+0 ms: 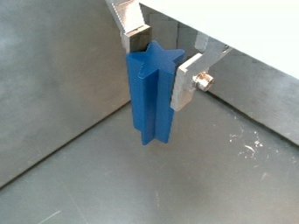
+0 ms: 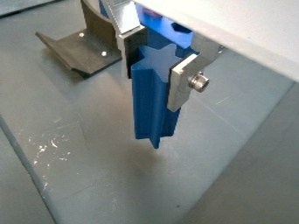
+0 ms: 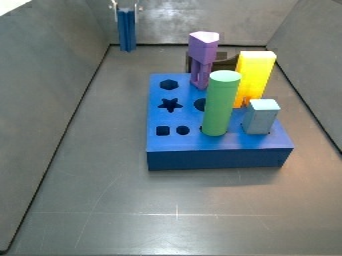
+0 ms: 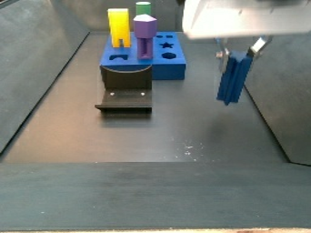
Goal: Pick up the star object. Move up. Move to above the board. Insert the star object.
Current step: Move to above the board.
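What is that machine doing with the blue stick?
A robot arm's two-finger gripper is shut on the tall blue star-sided post and holds it upright, clear of the grey floor, as a side view shows. The thick blue board with shaped holes sits apart from it. Its star-shaped hole is empty, while a purple post, a green cylinder and a yellow block already stand in the board.

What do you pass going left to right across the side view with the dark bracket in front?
Dark L-shaped fixture → thick blue board → pincer holding the ridged blue star object.
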